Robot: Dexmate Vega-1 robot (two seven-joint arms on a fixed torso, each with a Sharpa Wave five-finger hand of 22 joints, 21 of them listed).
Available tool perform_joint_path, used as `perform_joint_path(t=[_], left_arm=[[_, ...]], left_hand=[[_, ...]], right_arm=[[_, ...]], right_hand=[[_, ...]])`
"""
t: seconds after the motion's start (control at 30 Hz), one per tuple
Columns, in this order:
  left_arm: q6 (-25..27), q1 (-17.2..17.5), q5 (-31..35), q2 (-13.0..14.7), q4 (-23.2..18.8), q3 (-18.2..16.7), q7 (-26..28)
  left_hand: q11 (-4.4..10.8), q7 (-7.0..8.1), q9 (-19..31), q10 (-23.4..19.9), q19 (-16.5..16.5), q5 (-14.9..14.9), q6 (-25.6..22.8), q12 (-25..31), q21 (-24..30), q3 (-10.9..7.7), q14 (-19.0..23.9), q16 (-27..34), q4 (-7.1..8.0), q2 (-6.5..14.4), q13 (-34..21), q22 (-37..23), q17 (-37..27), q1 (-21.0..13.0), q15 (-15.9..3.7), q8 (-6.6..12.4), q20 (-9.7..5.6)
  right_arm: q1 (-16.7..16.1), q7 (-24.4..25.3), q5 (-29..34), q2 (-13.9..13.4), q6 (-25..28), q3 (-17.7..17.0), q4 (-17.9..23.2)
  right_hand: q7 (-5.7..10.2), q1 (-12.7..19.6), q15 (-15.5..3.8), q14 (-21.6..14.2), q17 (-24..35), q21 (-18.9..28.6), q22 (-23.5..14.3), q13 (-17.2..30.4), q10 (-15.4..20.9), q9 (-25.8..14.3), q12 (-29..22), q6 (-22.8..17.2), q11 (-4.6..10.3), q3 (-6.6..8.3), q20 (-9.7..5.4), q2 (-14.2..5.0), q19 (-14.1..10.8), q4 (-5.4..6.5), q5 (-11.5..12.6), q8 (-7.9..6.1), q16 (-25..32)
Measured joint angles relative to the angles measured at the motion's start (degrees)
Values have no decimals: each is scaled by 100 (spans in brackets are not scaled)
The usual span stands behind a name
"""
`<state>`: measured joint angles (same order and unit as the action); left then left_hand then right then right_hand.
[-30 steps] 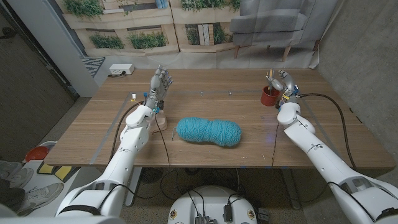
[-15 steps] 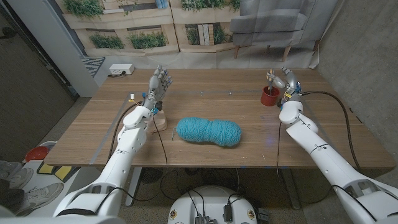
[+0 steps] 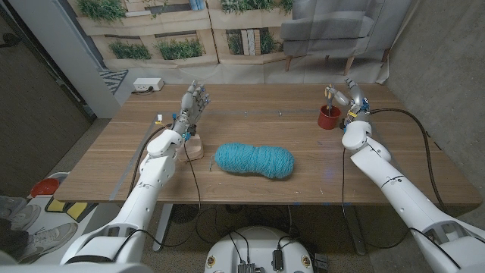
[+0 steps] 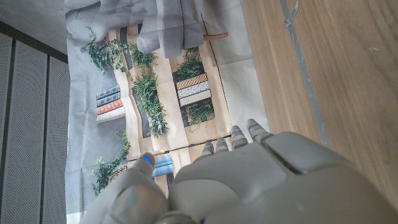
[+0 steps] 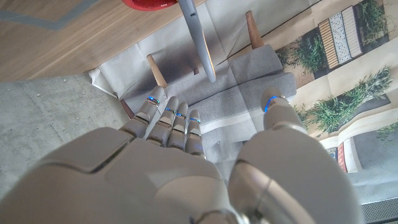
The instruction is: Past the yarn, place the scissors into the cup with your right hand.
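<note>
The red cup [image 3: 328, 118] stands at the table's far right, beyond the teal yarn skein [image 3: 254, 160] that lies in the middle. The grey scissors [image 3: 329, 96] stick upright out of the cup. My right hand [image 3: 354, 94] is raised just right of the cup, fingers apart and holding nothing, clear of the scissors. In the right wrist view the scissors [image 5: 199, 37] rise from the cup's rim [image 5: 152, 3] ahead of my right hand [image 5: 180, 168]. My left hand [image 3: 193, 101] is raised at the far left, fingers spread and empty; the left wrist view shows the palm side of that left hand [image 4: 249, 180].
A small wooden piece [image 3: 195, 149] sits on the table under my left forearm. A white box [image 3: 148, 85] lies on the table's far left corner. A grey armchair [image 3: 333, 30] is printed on the backdrop behind the table.
My right hand has risen a little beside the cup, leaving the scissors standing in it. The left hand has hardly moved.
</note>
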<state>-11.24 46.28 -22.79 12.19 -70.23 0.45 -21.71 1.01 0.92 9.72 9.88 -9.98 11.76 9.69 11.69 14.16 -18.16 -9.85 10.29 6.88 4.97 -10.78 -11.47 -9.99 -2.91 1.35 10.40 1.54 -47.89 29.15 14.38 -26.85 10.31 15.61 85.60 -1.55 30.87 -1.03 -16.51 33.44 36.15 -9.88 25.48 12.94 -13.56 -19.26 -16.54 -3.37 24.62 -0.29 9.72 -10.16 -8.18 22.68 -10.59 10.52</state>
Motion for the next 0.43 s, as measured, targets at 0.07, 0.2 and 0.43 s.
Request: perform_joint_path(t=[0.07,0.2,0.43], left_arm=[[0,-72,-17,35,135,5,-101],[-47,-203,-42,78,371,12,-281],[-213,-476,-70,141,915,41,-634]], left_hand=[[0,0,0,0,0,0,0,0,0,0,0,0,0,0,0,0,0,0,0,0,0],[0,0,0,0,0,0,0,0,0,0,0,0,0,0,0,0,0,0,0,0,0],[0,0,0,0,0,0,0,0,0,0,0,0,0,0,0,0,0,0,0,0,-1]], right_arm=[[-15,14,37,0,78,19,55],[-55,52,94,2,243,43,191],[-181,89,136,-8,452,49,460]], right_hand=[[-12,-1,0,0,-22,-21,0,-25,-21,0,22,25,21,-20,0,-2,0,-20,17,0,0],[-10,-27,-4,173,-92,-71,29,-80,-191,27,138,72,9,-54,0,21,0,-4,38,0,0],[-22,-183,85,680,-385,-229,29,-304,-661,53,520,248,29,-233,61,14,-105,35,85,-1,-44]])
